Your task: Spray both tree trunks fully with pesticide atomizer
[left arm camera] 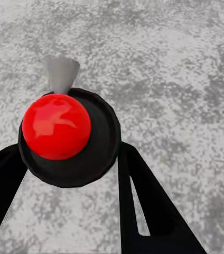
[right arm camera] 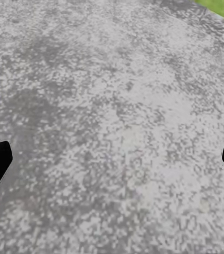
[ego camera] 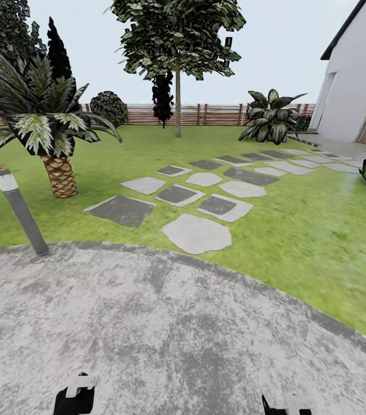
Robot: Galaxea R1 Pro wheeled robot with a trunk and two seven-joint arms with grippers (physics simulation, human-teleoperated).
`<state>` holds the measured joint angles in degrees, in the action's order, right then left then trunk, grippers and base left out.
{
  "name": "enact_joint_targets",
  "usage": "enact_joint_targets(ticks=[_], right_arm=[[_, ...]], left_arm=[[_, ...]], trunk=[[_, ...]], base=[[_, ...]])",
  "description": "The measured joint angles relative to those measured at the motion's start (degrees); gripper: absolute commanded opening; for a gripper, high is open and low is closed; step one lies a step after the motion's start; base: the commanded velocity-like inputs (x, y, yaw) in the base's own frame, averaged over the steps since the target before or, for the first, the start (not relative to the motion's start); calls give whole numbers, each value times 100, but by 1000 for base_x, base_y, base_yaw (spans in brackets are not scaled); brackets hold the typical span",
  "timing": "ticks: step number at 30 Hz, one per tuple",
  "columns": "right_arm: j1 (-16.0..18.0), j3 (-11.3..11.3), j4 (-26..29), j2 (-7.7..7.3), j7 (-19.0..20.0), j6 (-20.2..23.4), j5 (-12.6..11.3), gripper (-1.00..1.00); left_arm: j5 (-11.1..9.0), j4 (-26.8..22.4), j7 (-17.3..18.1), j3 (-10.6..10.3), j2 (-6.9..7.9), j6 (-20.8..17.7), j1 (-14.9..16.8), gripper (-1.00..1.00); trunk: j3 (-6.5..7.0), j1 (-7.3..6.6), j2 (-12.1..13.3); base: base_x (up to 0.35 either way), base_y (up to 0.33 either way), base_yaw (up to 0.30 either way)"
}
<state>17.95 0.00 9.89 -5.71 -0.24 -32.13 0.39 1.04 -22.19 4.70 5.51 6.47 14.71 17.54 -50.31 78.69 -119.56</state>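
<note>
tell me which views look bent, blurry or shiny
Head view: wide-angle bend, the floor's curved edge bulges and the lawn smears at right. Left wrist view: white highlights on the red ball. Right wrist view: flat light, grainy paving, no cast shadows.

lawn (ego camera: 321, 230) beyond floor (ego camera: 165, 334); tree (ego camera: 177, 86) behind stepping stones (ego camera: 197, 233).

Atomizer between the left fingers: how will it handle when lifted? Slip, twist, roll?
Probably rigid: the atomizer looks like hard moulded plastic, so it shouldn't flex. Its round black body sits between the left gripper's fingers, so it may twist or slip in a pinch. The red dome looks glossy and slick. Laid on its side, it would likely roll.
</note>
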Motion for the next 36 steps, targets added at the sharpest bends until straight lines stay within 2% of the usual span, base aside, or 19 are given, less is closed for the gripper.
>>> enact_joint_targets(ticks=[36], right_arm=[[-4, -1, 0, 0, 0, 3, -15, 100]], left_arm=[[8, 0, 0, -1, -16, -2, 0, -100]], trunk=[[0, 0, 0]], base=[[338, 0, 0]])
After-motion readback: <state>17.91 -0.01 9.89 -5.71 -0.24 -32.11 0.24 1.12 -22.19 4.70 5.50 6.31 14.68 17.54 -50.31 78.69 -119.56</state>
